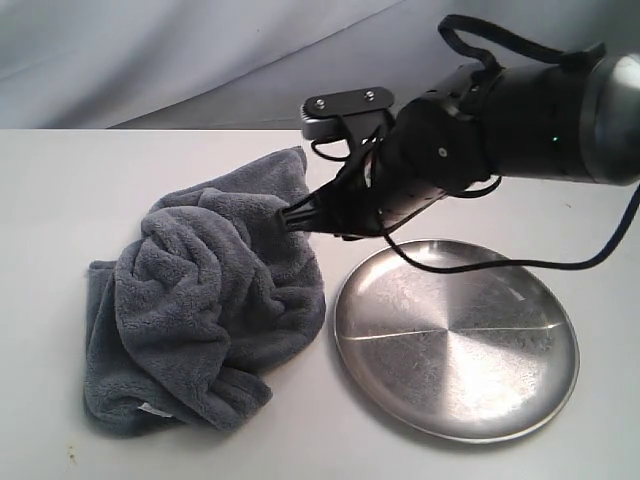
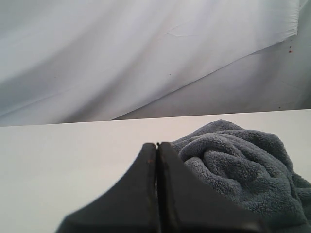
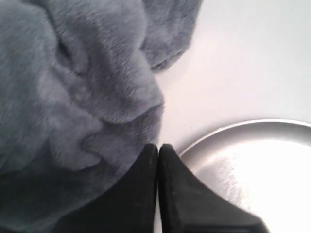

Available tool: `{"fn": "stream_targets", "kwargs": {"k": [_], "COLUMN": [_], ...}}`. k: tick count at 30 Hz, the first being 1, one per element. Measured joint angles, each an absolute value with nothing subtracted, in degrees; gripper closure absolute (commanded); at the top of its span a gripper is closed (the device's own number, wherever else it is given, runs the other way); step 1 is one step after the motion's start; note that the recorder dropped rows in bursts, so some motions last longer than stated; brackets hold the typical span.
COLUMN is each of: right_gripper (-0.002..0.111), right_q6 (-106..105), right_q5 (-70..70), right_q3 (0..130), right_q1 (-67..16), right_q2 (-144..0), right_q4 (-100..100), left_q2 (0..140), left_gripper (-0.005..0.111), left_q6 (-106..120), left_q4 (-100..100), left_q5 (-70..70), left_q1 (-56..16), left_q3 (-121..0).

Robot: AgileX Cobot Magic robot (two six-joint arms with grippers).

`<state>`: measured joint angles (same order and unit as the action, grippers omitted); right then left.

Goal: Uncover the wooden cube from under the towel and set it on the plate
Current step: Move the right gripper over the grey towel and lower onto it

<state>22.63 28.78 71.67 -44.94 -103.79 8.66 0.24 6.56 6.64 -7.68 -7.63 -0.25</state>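
The dark grey towel (image 1: 200, 300) lies bunched in a heap on the white table, left of the round silver plate (image 1: 455, 340), which holds nothing. No wooden cube shows in any view. My right gripper (image 1: 292, 215) reaches across to the towel's upper right side. Its jaws are shut, with the tips in the air above the cloth. In the right wrist view that gripper (image 3: 158, 146) sits at the towel's (image 3: 73, 73) edge, next to the plate's rim (image 3: 228, 130), and no cloth shows between the jaws. My left gripper (image 2: 157, 144) is shut, well above the table, with the towel (image 2: 243, 160) beside it.
A small white tag (image 1: 150, 408) pokes out at the towel's near edge. A pale cloth backdrop (image 1: 200, 50) hangs behind the table's far edge. The left arm is out of the exterior view.
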Motion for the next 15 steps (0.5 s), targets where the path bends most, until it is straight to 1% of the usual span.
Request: {"fn": "stream_targets", "kwargs": {"k": [5,8,15], "right_gripper": [0.108,0.108,0.108], "right_q6": [25.2,25.0,22.1], "right_q5": [26.1,28.5,35.9], "right_q3": [73.3,77.4,93.5], "right_q1": [-40.7,-39.0,-38.7], "right_q2": [-104.9,-108.2,-118.4], "right_q4": [10.1,10.5,8.9], "left_q2": [0.2,0.2,0.2], "left_gripper": [0.107,0.107,0.107], "left_q6": [6.6,6.6,6.6], "left_q4": [6.6,6.6,6.6], "left_q5": [-7.7,-7.7,-7.7], "left_q1": [-7.6,-7.6,-7.6], "left_q3": [-0.3,-0.3,-0.3]}}
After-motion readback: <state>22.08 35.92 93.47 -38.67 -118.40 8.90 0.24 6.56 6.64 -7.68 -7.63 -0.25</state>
